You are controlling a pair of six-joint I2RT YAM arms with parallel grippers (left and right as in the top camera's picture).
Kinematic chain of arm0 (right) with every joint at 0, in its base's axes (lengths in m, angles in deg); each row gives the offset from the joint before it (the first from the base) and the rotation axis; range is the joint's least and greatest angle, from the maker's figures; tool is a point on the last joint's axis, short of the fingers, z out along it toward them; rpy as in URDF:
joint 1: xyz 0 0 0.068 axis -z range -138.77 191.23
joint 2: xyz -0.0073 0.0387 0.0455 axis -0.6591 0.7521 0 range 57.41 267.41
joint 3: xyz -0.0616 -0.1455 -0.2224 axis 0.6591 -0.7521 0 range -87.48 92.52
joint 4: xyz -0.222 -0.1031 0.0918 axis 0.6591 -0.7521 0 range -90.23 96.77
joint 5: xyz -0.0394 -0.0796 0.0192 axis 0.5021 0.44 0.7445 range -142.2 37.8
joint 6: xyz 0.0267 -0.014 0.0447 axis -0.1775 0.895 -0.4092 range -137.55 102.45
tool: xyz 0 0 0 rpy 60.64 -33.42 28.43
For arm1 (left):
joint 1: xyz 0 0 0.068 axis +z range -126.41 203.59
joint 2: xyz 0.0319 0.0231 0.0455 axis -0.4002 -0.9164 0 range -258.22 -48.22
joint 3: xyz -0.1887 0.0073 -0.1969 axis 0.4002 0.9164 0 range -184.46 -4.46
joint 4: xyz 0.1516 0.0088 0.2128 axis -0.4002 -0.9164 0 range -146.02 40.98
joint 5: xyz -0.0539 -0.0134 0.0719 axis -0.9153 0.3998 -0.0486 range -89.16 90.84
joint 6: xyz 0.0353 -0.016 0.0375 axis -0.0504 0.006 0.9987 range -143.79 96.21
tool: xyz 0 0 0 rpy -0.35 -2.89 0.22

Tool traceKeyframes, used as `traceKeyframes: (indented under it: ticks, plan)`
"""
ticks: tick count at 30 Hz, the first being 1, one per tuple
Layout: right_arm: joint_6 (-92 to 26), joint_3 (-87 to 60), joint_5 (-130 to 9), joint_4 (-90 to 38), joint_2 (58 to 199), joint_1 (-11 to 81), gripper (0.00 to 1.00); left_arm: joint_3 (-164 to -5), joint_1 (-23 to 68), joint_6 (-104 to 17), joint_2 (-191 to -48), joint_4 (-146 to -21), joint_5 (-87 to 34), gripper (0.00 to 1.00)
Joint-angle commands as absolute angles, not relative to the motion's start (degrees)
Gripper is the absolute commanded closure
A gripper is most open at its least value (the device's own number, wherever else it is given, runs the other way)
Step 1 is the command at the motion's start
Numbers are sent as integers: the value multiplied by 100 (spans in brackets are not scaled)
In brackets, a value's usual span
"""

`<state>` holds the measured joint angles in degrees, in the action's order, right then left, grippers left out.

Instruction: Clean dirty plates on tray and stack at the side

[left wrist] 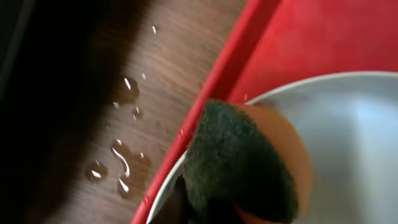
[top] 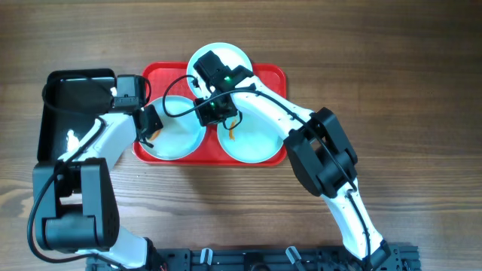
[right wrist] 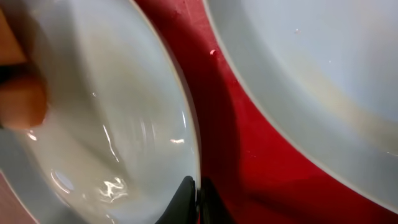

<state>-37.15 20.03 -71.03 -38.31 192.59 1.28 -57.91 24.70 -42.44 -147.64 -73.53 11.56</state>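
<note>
Overhead: a large red rectangular plastic tray [top: 271, 75] sits near the middle of the table [top: 422, 45], bearing three round pale aqua plates [top: 181, 135]. Left wrist: the left pincer [left wrist: 199, 211] clutches a green-and-orange sponge [left wrist: 242, 162] on one plate's rim. Right wrist: the right pincer [right wrist: 194, 200] is pinched narrow on that plate's rim

three pale plates [top: 177, 137], on red tray [top: 271, 75]

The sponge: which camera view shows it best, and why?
Left wrist: the sponge, green scourer over orange, looms large at the plate rim. Overhead shows just an orange speck by the left gripper; right wrist, only an orange blur at its edge.
</note>
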Motion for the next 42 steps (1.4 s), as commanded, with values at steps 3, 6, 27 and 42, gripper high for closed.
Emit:
traceKeyframes:
  ticks: [3,6,27,42]
  plan:
    - [-3575,2106,-6954,-3936,19293,150,96,-5806,2561,-4072,-14814,-7255,2022,96]
    - [-3575,2106,-6954,-3925,19293,150,96,-5933,2557,-4074,-14526,-7417,2022,96]
    - [-3505,2106,-7022,-3799,19291,150,96,-5996,3726,-4917,-12788,-7406,531,96]
    - [-3406,2106,-7020,-3746,19250,150,96,-5996,5412,-4677,-13463,-7148,-1993,96]
